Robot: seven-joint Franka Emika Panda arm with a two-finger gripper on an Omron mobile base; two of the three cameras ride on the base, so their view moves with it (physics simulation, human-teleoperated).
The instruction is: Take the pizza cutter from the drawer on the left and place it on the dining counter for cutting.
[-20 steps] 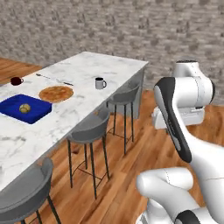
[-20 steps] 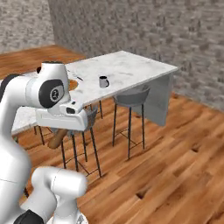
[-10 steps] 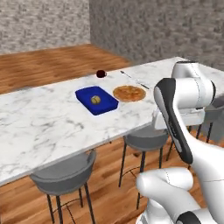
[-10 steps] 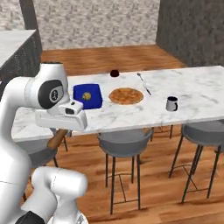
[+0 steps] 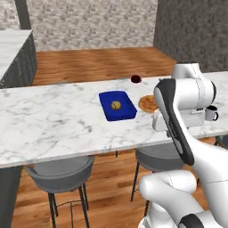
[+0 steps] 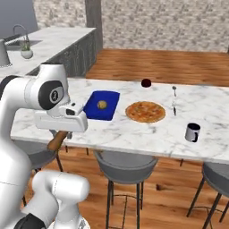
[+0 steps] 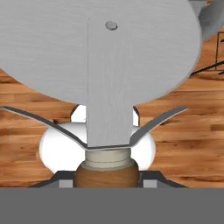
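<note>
Pinching the pizza cutter [image 7: 107,173] by its brown wooden handle, the claw [image 7: 107,183] shows in the hand view with the big grey blade disc rising from between its fingertips and wooden floor behind it; in the right base view the same brown handle [image 6: 57,141] pokes down from under the white hand, below the near edge of the dining counter [image 6: 134,134] and not resting on it.

Going left to right along that counter in the right base view: a blue tray [image 6: 102,106] with a small round yellowish thing lying in it; just beside it the round orange pizza [image 6: 145,112]; behind the pizza a small dark red cup [image 6: 146,82]; further right a slim piece of cutlery [image 6: 174,99] (too small to name more closely); then a light grey mug [image 6: 192,132] near the front edge.

Grey round stools [image 6: 126,166] stand under the counter's near side; a second counter with a sink [image 6: 18,44] sits at the far left.
</note>
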